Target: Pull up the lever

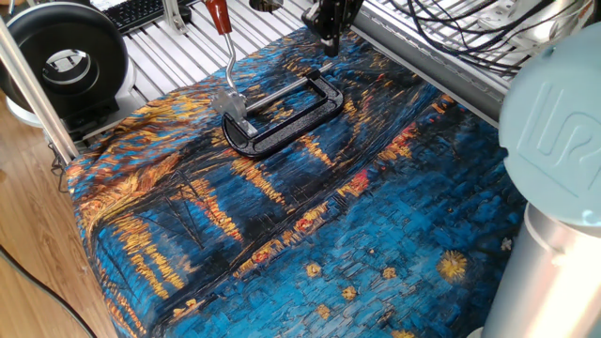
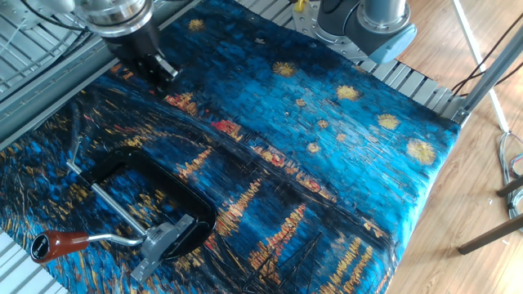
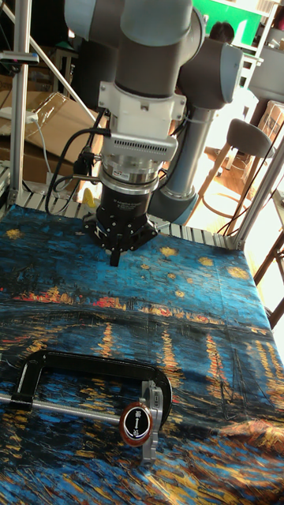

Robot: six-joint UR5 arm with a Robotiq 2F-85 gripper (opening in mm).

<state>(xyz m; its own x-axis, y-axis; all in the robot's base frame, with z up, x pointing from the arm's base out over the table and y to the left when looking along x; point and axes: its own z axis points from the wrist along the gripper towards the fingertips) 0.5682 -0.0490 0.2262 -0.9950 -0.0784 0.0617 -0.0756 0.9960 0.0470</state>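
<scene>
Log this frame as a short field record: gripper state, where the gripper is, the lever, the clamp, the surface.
gripper: the gripper looks closed and holds nothing
gripper position: above the cloth near the far end of the clamp, not touching it
lever: the lever has its red tip at the table edge; nothing is gripping it
clamp: the black clamp frame lies flat on the cloth
surface: blue and orange painted cloth covering the table
task status: lever not yet contacted

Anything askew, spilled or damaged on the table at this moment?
Nothing stands out. The black clamp frame lies flat on the wrinkled painted cloth, the lever with its red tip looks intact, and the gripper hangs above the cloth, apart from both. No spill or damage shows.
</scene>
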